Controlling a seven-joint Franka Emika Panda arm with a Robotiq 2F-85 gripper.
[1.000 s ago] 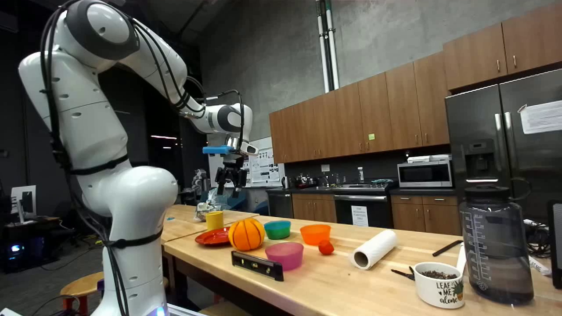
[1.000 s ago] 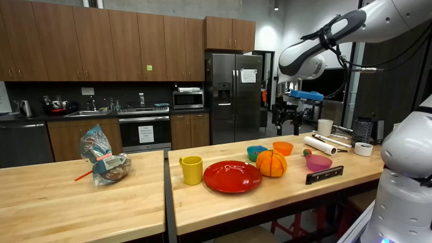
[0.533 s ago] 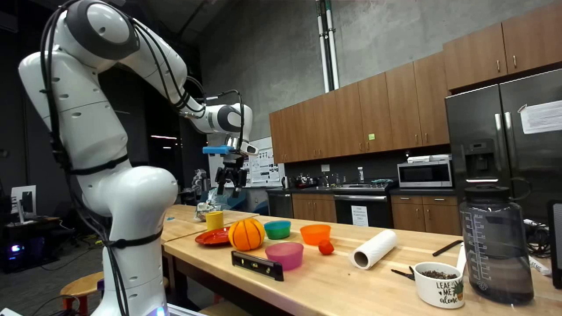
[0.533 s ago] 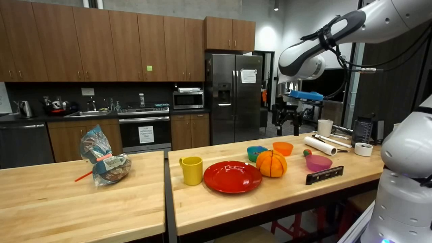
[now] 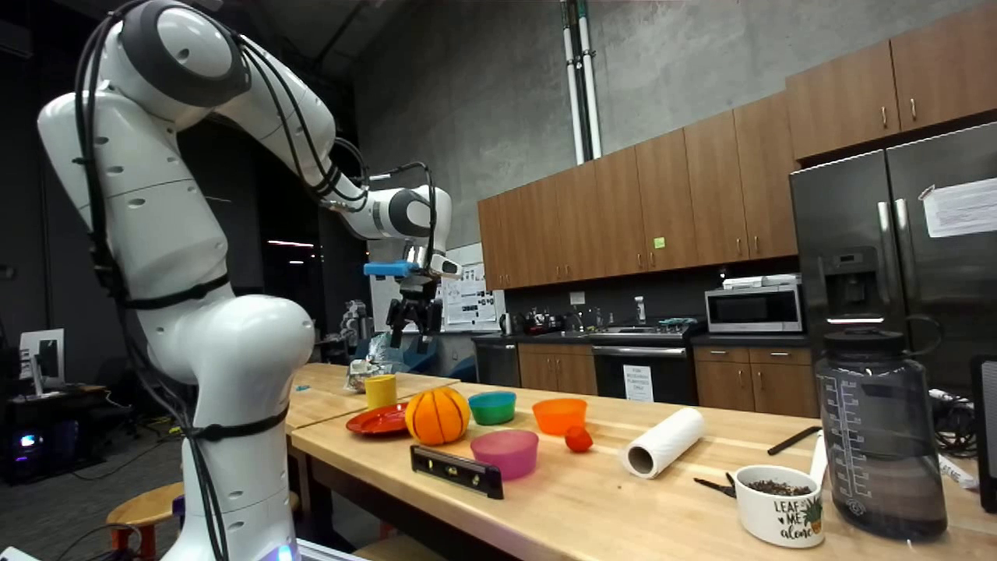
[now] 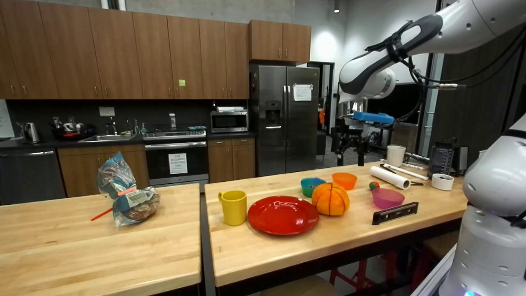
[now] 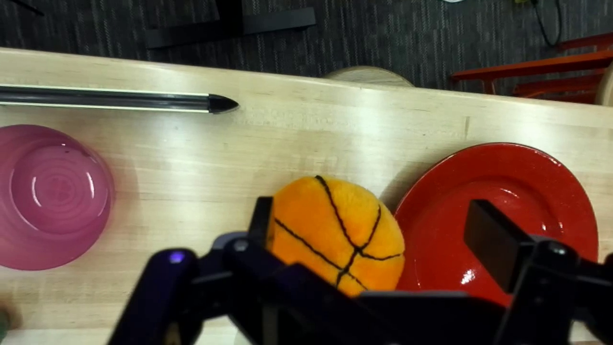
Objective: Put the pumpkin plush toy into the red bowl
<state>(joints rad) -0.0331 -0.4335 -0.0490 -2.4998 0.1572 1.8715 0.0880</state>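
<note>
Your gripper (image 6: pixel 350 158) hangs well above the light wooden surface (image 6: pixel 242 246), its two black fingers (image 7: pixel 500 249) spread wide. In the wrist view, you see the round, bright orange plush pumpkin toy (image 7: pixel 349 220) down below, in the space between them. The gripper hides its seven o'clock side. At three o'clock from the toy is the flat, shiny red plate (image 7: pixel 479 167), just beside it; you can't tell if they touch. At nine o'clock, well apart, is the clear pink plastic bowl (image 7: pixel 60 191), near the long black level (image 7: pixel 110 99).

In an exterior view, the small orange-red plastic bowl (image 6: pixel 347 185) is at one o'clock from the toy. The small blue-green plastic bowl (image 6: pixel 306 190) is at ten o'clock, and the yellow mug (image 6: pixel 234 209) is at nine o'clock, past the plate. The toy rests on the surface, apart from the orange-red bowl.
</note>
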